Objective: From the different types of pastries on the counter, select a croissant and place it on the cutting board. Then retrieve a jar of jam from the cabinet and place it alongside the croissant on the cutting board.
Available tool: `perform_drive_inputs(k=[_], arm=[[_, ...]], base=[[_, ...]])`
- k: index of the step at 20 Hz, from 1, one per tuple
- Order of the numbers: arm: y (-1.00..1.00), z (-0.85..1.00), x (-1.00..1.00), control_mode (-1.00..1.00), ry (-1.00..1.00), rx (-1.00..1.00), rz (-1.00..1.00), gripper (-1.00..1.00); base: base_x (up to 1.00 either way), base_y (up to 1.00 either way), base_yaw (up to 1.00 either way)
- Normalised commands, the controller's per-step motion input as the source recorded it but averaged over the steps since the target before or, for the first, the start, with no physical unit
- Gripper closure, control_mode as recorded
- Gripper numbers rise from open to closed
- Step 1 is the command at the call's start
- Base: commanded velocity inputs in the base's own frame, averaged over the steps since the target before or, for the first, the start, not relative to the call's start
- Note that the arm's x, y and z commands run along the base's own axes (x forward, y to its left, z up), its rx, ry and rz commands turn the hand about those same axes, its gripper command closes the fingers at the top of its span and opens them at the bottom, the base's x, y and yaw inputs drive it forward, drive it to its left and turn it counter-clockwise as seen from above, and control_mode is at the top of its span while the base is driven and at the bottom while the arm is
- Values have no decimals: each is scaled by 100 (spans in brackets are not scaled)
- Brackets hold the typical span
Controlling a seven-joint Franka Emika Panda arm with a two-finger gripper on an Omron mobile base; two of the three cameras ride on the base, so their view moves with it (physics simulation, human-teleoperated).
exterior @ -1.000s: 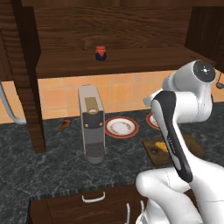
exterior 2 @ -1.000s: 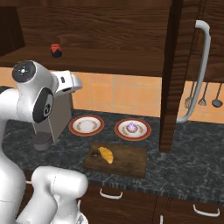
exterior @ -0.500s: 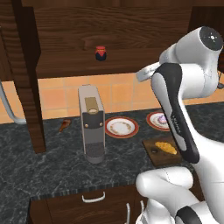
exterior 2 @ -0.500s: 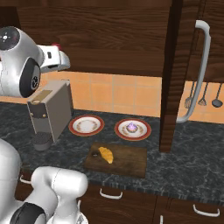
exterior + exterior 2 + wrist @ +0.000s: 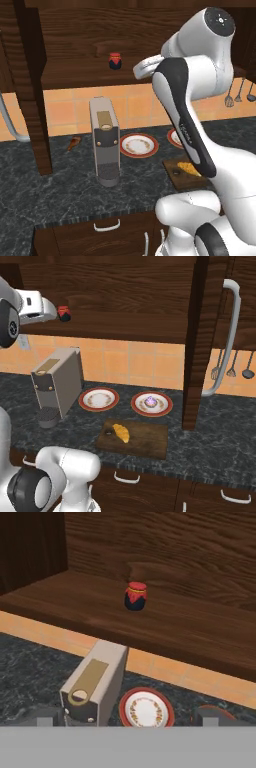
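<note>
The jar of jam [image 5: 136,596], dark blue with a red lid, stands upright on the cabinet [image 5: 125,286] shelf, also seen as the jar [image 5: 115,60] from the left. My gripper [image 5: 129,717] is open and empty. It is raised to shelf height, short of the jar and pointing at it, and its fingertips [image 5: 45,716] are wide apart. The croissant [image 5: 120,432] lies on the cutting board [image 5: 147,440], near its left end. The purple cupcake [image 5: 151,402] sits on a red-rimmed plate behind the board.
A grey coffee machine [image 5: 57,381] stands on the counter [image 5: 210,451] under the shelf, with an empty red-rimmed plate [image 5: 99,398] beside it. An open cabinet door with a long white handle [image 5: 227,336] hangs at the right. Utensils [image 5: 232,363] hang on the wall.
The arm has swung upward, carrying the hand from counter height up to the shelf, toward the jar. The croissant lies still on the board.
</note>
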Motion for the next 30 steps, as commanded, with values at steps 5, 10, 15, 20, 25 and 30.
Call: perform_drive_inputs(k=[5,10,15,20,25,30], arm=[[0,-19,41,-100,-8,2,2,-100],[10,0,48,-100,0,1,0,-100],[23,0,60,-100,0,4,0,-100],[7,0,63,-100,7,0,0,-100],[2,10,70,-100,8,0,0,-100],[27,18,53,-100,6,0,0,-100]], base=[[0,0,0],[0,0,0],[0,0,0],[0,0,0],[0,0,0],[0,0,0]])
